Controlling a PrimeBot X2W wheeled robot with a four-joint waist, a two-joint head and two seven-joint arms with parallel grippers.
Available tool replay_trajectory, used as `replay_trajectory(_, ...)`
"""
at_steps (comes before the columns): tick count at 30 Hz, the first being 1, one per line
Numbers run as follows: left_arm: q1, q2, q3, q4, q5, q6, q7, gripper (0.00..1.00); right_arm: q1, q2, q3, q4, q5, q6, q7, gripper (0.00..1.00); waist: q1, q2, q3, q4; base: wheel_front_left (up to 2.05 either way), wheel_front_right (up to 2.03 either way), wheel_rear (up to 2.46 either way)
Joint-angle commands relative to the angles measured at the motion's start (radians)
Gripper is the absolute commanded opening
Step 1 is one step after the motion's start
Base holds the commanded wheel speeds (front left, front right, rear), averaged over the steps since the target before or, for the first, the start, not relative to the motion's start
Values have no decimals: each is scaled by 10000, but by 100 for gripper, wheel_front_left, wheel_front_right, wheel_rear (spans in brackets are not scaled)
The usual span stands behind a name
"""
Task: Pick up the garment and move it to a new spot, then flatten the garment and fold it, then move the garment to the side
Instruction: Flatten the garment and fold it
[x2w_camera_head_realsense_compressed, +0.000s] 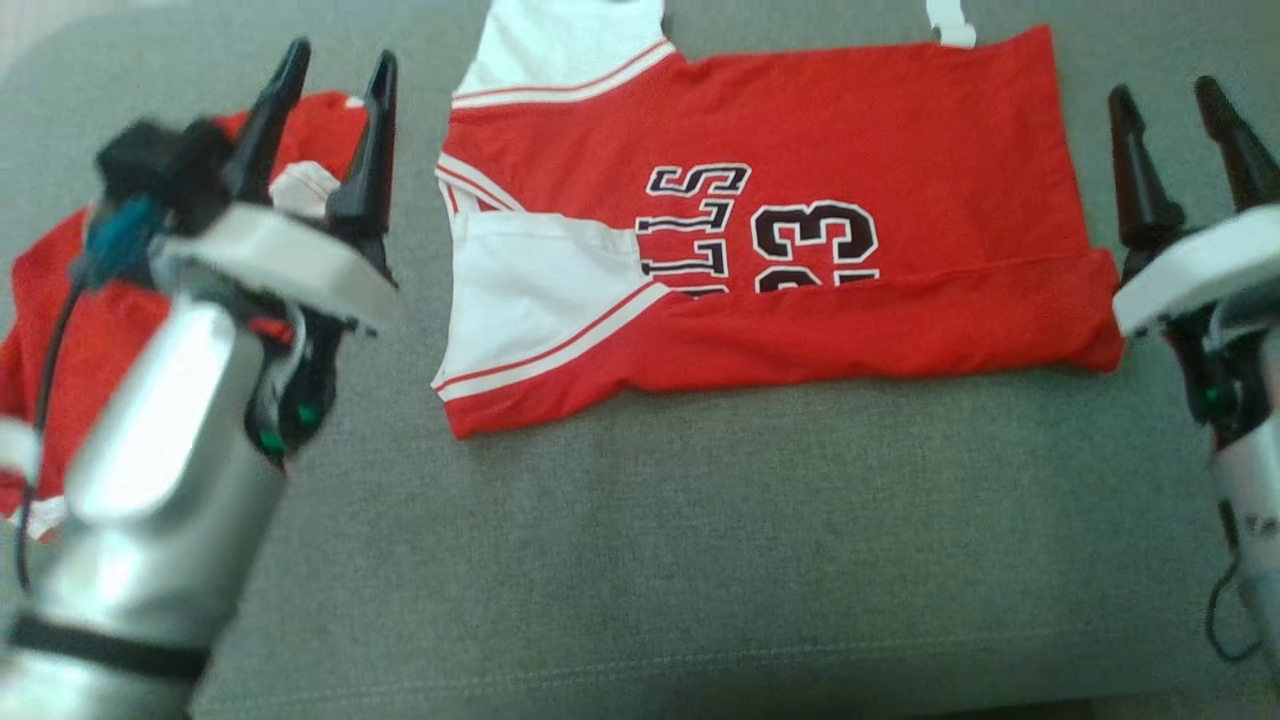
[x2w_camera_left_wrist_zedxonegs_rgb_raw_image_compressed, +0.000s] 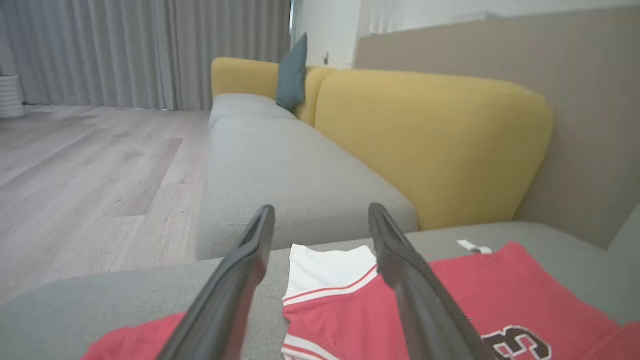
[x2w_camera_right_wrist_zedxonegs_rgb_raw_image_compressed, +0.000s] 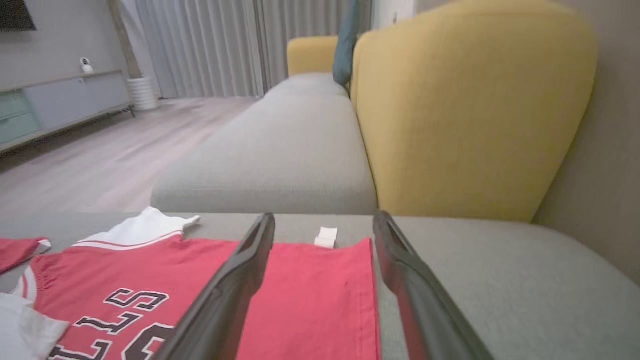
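L end effector (x2w_camera_head_realsense_compressed: 340, 65) sits upper left of head view, fingers spread wide, nothing between them. Past it, at left edge of frame, a second red garment (x2w_camera_head_realsense_compressed: 80, 330) lies crumpled. R end effector (x2w_camera_head_realsense_compressed: 1163, 95) is at right edge, also spread and empty, just beside the jersey's right-hand end; can't tell if it touches.

Red jersey (x2w_camera_head_realsense_compressed: 800, 270) lies flat on the grey sofa seat (x2w_camera_head_realsense_compressed: 640, 560), centre to upper right of frame, w/ white panels toward its left end and black-and-white lettering + "23" mid-cloth. A red flap along its lower edge covers the bottoms of the letters and numerals. Small white tag (x2w_camera_head_realsense_compressed: 950, 25) pokes out at top edge.

L wrist view: fingers apart, jersey's white-and-red end low in frame between them. Beyond are a yellow back cushion (x2w_camera_left_wrist_zedxonegs_rgb_raw_image_compressed: 430, 145), teal pillow (x2w_camera_left_wrist_zedxonegs_rgb_raw_image_compressed: 292, 75), grey curtains (x2w_camera_left_wrist_zedxonegs_rgb_raw_image_compressed: 150, 50) and wood floor (x2w_camera_left_wrist_zedxonegs_rgb_raw_image_compressed: 90, 165).

R wrist view: fingers apart above jersey's plain red end, tag showing between the tips.
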Motion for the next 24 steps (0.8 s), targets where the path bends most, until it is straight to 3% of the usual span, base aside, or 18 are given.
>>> replay_trajectory(1, 194, 109, 723, -551, 103, 123, -87, 100, 332, -7, 8, -475, -252, 65, -372, 100, 0, 0, -212, 17, 0, 0, 0)
replay_trajectory(6, 2030, -1000, 2241, -2027, 796, 449, -88, 100, 1585, 640, -602, -1382, -983, 65, -1541, 100, 0, 0, -706, 64, 0, 0, 0)
replay_trajectory(12, 4015, -2193, 2838, -2474, 1632, 325, -88, 100, 3115, 1570, -1166, -2274, -1810, 65, -1911, 100, 0, 0, -1147, -5, 0, 0, 0)
replay_trajectory(19, 4663, -2485, 2421, -1125, 2364, -103, -87, 100, 3721, 2020, -1493, -2837, -2115, 65, -1737, 100, 0, 0, -1227, -252, 0, 0, 0)
replay_trajectory(24, 4337, -2429, 2289, 243, 2547, 191, 397, 100, 3666, 1998, -1494, -3204, -2163, 65, -1455, 100, 0, 0, -1117, -455, 0, 0, 0)
